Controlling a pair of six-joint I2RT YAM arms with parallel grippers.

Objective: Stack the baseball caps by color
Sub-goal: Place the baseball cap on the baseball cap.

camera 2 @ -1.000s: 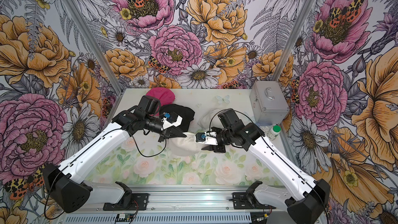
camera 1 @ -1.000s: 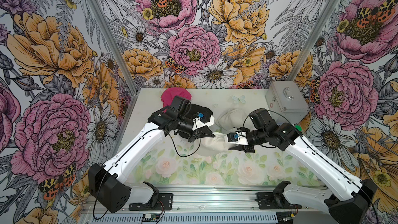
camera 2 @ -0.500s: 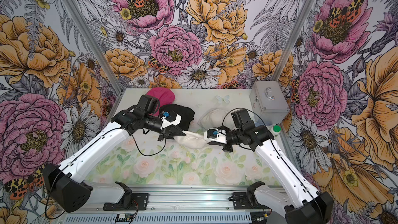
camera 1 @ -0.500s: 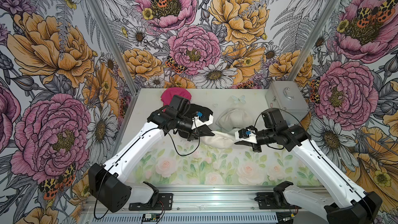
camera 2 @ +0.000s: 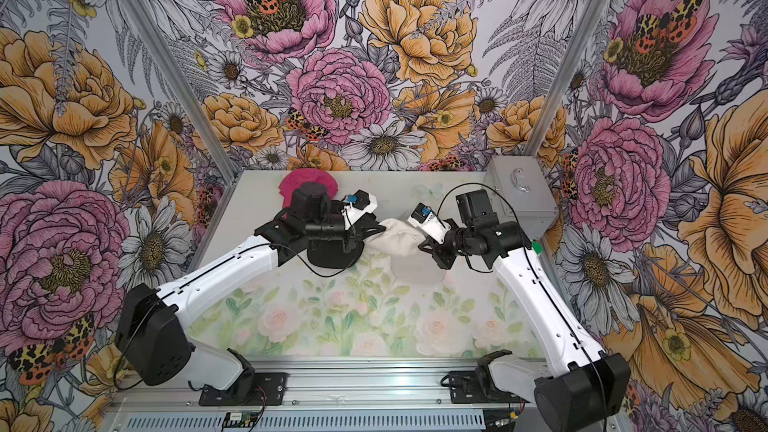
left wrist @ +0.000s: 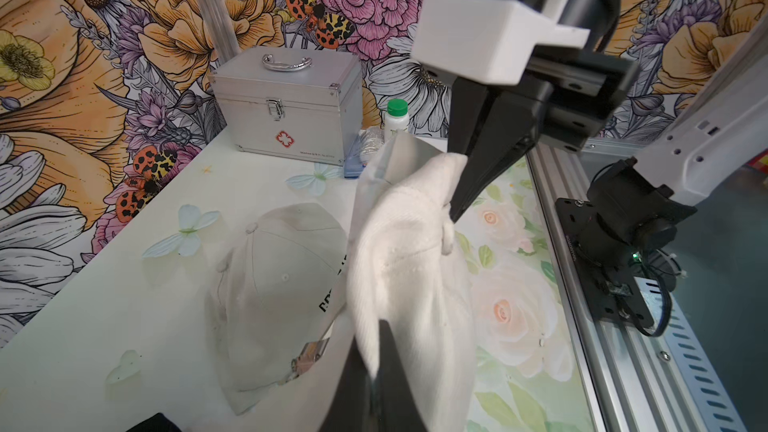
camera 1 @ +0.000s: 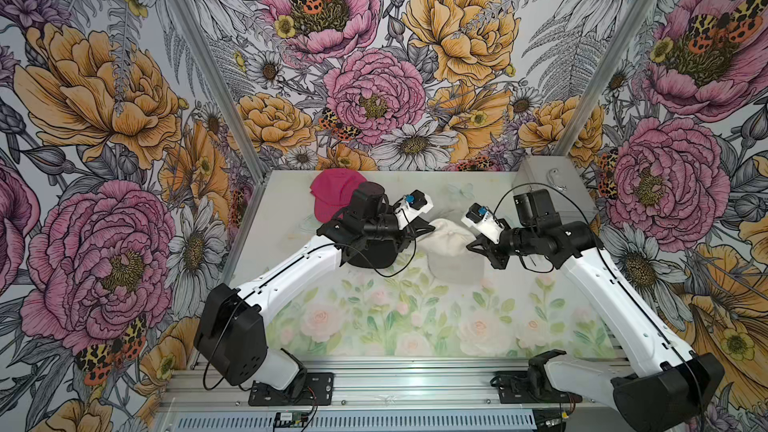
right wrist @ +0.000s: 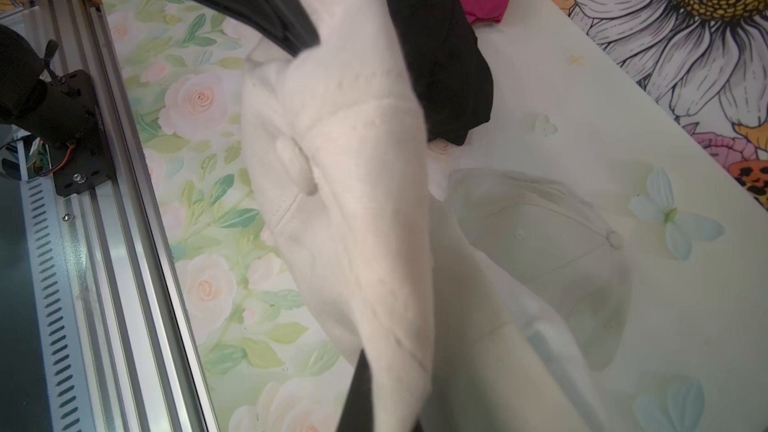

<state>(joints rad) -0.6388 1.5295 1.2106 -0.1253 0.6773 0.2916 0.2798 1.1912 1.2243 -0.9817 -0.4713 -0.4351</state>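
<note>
— Floral surface (camera 1: 374, 326): one cream cap (left wrist: 282, 284) lying flat, black cap (right wrist: 444, 64) nearby.
— And a second cream cap (left wrist: 411, 268) held up close by, left jaws and right jaws both clamped tight on it.

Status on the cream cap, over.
Left gripper and right gripper both shut on cream cap, held aloft. Second cream cap lying below. Black cap beside, not blocking.
</note>
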